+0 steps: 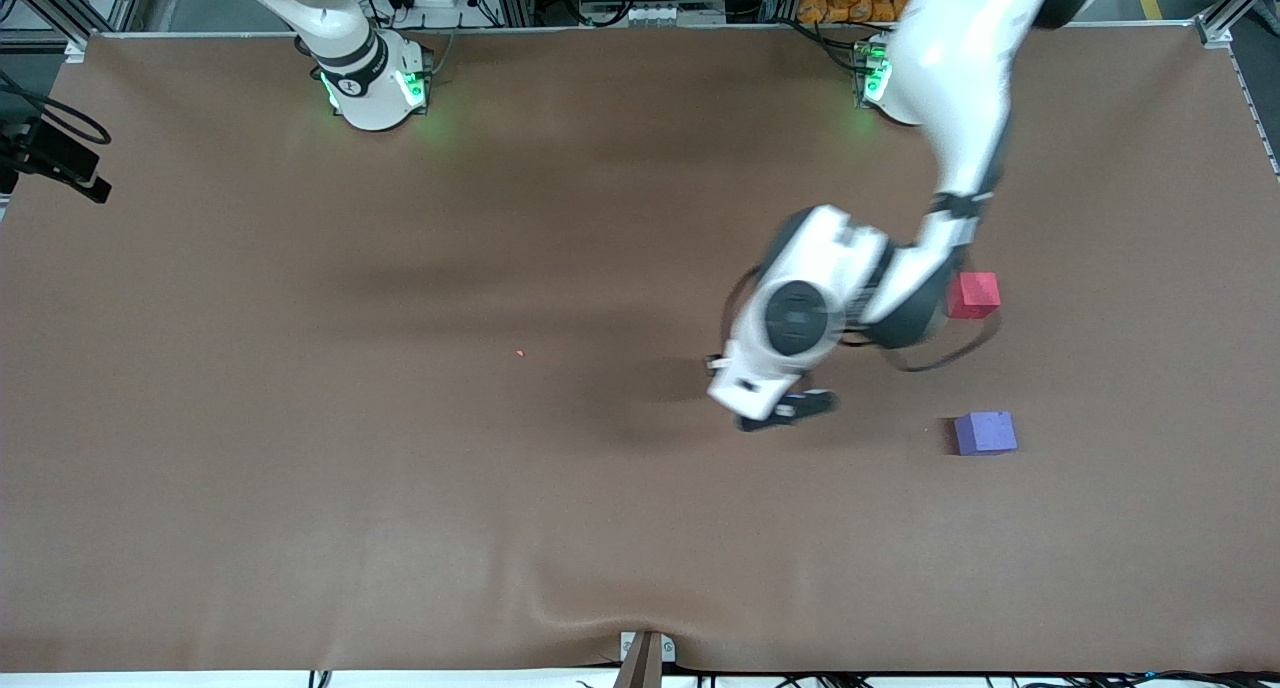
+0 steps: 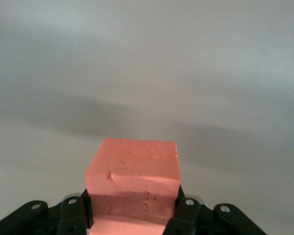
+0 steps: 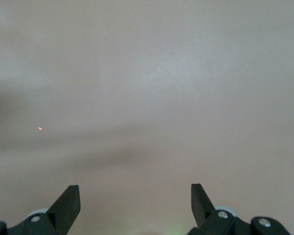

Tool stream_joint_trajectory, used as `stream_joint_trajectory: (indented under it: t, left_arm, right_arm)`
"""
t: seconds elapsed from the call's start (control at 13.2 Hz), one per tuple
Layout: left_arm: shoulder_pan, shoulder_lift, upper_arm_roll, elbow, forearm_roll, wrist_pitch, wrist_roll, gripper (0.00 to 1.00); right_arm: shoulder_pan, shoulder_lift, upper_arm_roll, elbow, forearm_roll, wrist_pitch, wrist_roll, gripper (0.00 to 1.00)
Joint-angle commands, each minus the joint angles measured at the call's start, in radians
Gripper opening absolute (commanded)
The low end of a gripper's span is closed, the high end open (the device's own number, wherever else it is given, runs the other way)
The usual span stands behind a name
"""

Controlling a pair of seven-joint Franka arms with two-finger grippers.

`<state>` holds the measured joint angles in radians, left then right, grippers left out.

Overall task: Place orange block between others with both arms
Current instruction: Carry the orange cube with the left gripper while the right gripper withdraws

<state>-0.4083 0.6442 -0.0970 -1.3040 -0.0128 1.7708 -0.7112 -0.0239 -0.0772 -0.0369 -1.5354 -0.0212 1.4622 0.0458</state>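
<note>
Purple block (image 1: 985, 433) lies nearest the camera, in the lower right of the front view, with the pinkish-red block (image 1: 974, 295) above it in the frame, partly hidden by the left arm (image 1: 950, 118), and a bare strip of brown counter (image 1: 300, 468) between the two. The left claw (image 1: 785, 408) is at the frame's middle, closed on the orange block (image 2: 133, 178), which the left wrist view shows pinched between both fingers (image 2: 72, 215). To do this step well, the left arm should carry the orange block level to the gap, centre it between the two blocks, set it down without nudging either, then release. The right claw (image 3: 135, 205) waits with its jaws wide apart and empty over bare counter.
</note>
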Motion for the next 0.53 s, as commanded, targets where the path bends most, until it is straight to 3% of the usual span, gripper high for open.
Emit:
stream_joint_trajectory:
  t: [0.0,0.3,0.45]
  left_arm:
    - [0.185,-0.197,-0.016,-0.205,-0.047,-0.024,0.206,0.0]
    - [0.394,-0.316,-0.015,-0.403,-0.032,0.034,0.505,0.0]
    - [0.468,-0.356,-0.015,-0.544,-0.03,0.178,0.617,0.0]
  right_arm:
    - [-0.016,-0.007,0.017,0.011,-0.011,-0.003,0.009,1.0]
    - [-0.018,-0.009,0.014,0.014,-0.011,0.001,0.006,1.0]
    - [-0.018,-0.001,0.014,0.018,-0.011,0.001,0.005,1.0]
